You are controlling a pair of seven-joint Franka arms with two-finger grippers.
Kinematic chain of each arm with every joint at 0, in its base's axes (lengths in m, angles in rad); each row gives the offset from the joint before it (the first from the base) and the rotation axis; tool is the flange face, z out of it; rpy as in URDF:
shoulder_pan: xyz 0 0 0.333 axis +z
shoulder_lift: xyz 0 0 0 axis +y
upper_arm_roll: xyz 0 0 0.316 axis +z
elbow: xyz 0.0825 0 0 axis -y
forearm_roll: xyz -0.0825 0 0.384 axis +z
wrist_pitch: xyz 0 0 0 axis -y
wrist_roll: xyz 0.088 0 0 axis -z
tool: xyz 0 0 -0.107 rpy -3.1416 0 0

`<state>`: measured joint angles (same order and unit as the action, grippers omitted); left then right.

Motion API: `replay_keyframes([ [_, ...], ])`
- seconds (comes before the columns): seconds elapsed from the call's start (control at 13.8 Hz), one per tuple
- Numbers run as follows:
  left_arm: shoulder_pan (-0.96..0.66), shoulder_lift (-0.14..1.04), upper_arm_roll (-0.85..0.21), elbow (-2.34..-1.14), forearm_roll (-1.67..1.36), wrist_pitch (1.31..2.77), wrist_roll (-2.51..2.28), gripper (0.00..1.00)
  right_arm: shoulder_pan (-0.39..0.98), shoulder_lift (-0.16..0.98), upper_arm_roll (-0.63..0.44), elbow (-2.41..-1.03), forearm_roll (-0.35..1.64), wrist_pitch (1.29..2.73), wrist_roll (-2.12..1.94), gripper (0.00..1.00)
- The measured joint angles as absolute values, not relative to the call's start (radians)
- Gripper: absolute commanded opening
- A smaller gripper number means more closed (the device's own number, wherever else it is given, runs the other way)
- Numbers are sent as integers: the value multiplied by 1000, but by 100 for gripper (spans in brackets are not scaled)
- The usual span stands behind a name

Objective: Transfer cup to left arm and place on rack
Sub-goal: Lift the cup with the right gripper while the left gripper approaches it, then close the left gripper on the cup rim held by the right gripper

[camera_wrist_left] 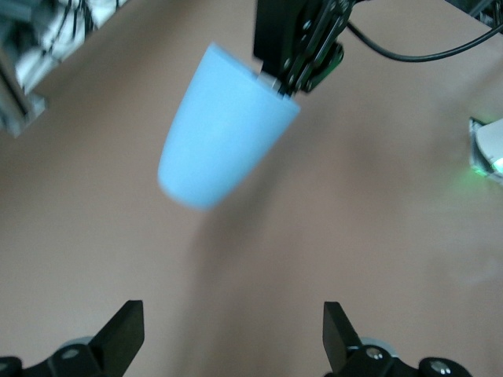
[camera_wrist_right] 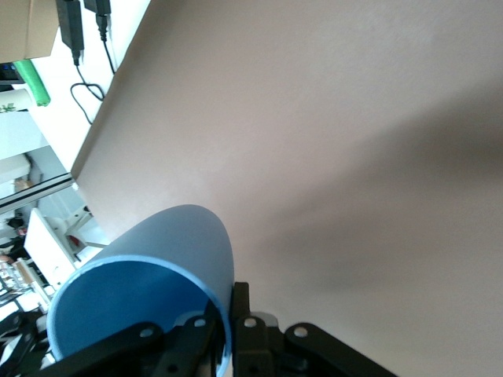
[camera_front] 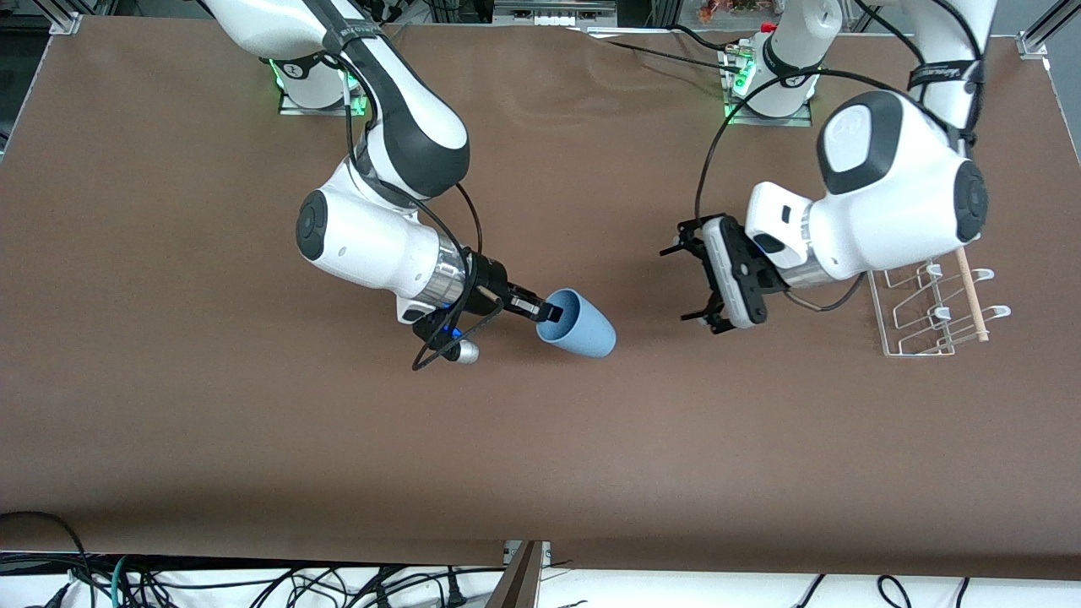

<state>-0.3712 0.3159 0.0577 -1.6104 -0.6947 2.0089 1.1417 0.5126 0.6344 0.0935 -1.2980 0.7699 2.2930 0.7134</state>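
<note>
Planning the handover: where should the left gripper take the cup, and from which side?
Grip the cup around its tapered body near the rounded base, coming from the rack end. The right gripper pinches the rim, so the base points free toward the open left gripper.

The table [camera_front: 540,439] was plain matte brown across the frame, with a white strip at the bottom edge crossed by black cables. At centre, the cup [camera_front: 583,327] was light blue, its inside a shade deeper. The right gripper [camera_front: 547,313] pinching its rim was black, on a silver wrist with a blue light. The left gripper [camera_front: 697,283] at centre right was black with a white body. Both arms were white with black joints. At right, the rack [camera_front: 916,325] was white wire with a pale wooden dowel. Green lights glowed at the bases along the top.
</note>
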Motion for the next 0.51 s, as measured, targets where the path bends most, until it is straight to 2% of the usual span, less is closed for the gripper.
replay_keyframes([
  [0.22,-440,333,56,-1610,-705,2179,1267,100,517,634,120,-1263,776,2294,789,0],
  [0.51,-454,354,56,-1610,-770,2259,1403,100,535,634,126,-1231,776,2295,859,0],
])
